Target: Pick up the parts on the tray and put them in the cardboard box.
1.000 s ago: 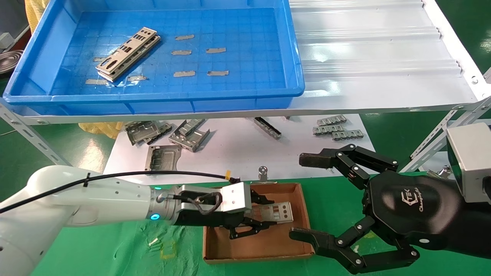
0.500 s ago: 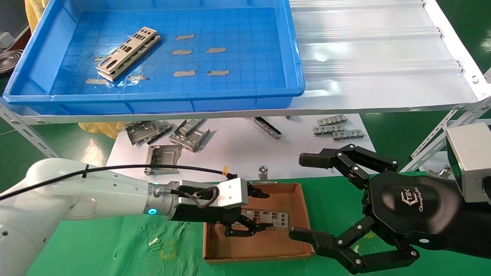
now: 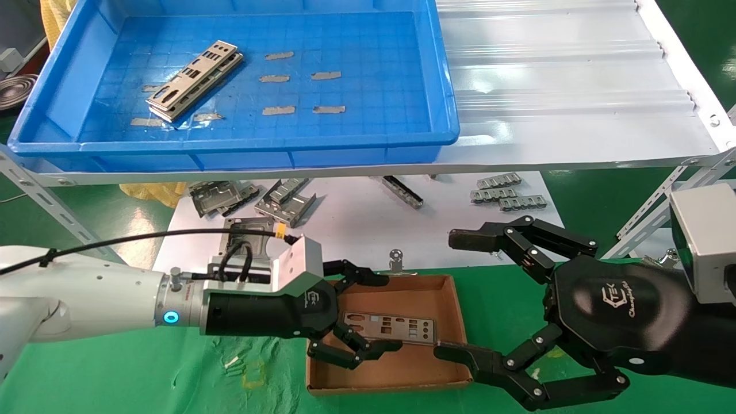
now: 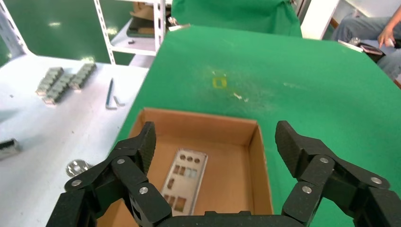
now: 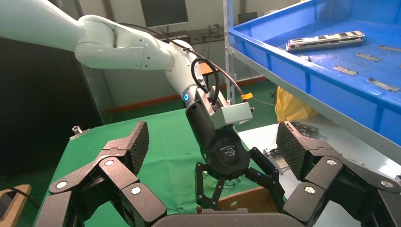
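The small shallow brown cardboard box sat on the green cloth and held one thin silver-grey punched metal plate lying flat on its floor, toward the twelve o'clock wall. Up on the white corrugated shelf, the large bright blue plastic tray held a short stack of the same long plates lying aslant near its nine o'clock side, with small grey tape strips scattered over the grid floor toward three o'clock. The plate in the box lay between the spread fingers of the left gripper, which hung over the box's nine o'clock side; from the left wrist view that gripper stood wide apart and empty, the plate lying free beneath it, untouched. The right gripper waited at three o'clock of the box, jaws gaping, holding nothing, its lower finger over the box's near right corner.
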